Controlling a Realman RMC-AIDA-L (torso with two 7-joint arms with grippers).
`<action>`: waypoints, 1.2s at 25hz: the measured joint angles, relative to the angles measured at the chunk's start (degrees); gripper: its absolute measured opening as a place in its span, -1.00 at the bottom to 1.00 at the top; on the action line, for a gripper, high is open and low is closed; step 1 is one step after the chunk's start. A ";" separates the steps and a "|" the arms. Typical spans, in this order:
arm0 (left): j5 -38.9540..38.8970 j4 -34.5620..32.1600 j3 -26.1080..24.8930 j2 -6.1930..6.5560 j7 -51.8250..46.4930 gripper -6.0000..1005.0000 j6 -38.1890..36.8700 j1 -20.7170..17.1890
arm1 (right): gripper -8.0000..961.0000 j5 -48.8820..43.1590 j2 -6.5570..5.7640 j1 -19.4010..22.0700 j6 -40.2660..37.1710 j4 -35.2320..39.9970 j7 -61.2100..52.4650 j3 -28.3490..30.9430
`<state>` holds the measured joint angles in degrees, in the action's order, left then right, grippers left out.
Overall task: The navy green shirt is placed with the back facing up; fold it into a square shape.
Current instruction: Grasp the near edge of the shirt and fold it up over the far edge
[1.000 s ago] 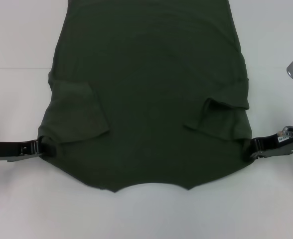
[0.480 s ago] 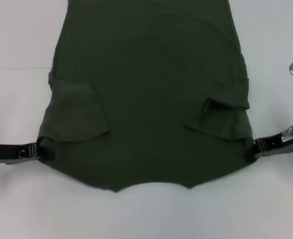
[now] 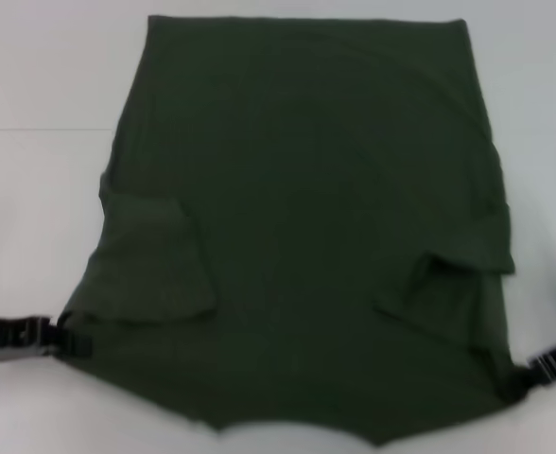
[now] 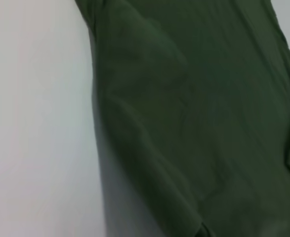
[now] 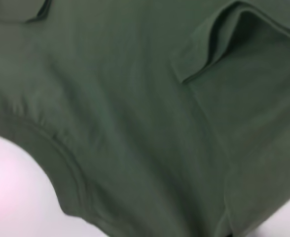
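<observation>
Olive-green matte fabric fills most of the head view: the navy green shirt [image 3: 306, 227] lies spread on the white table [image 3: 42, 189], its straight hem at the far side and its curved neckline at the near edge. Both short sleeves are folded inward onto the body, one on the left, one on the right, each showing as a darker flap. The fabric looks smooth across the middle, with faint creases running toward the near corners.

At the near left corner, by the shoulder, the left gripper [image 3: 70, 340] reaches in from the left edge, its black jaws closed on the edge of the cloth. At the near right corner the right gripper [image 3: 524, 375] comes in from the right edge and meets the other shoulder, its jaws likewise pinched on the fabric there. The near corners are pulled outward into points at the two grippers.

Both wrist views show the cloth close up and some of the white table, with the folded right sleeve and the neckline band in the right one.
</observation>
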<state>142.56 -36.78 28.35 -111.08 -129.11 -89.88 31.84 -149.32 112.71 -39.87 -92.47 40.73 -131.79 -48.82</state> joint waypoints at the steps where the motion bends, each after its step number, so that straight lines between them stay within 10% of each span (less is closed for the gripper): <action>1: 0.14 -0.10 -0.04 0.41 -0.20 -0.90 -2.08 -0.29 | -0.85 -0.10 -0.20 0.51 -1.71 0.38 1.10 0.01; 13: 9.14 -0.28 0.71 0.61 0.03 -0.90 -22.66 -2.08 | -0.85 -4.62 0.74 2.97 -13.64 2.24 11.31 -0.14; 30: 6.00 -0.52 -3.76 0.81 3.94 -0.89 -25.31 -1.74 | -0.86 -3.87 2.27 3.64 -14.31 2.25 16.15 6.58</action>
<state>148.57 -37.29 24.59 -110.27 -125.17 -115.20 30.10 -153.19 114.98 -36.24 -106.78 42.98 -115.64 -42.24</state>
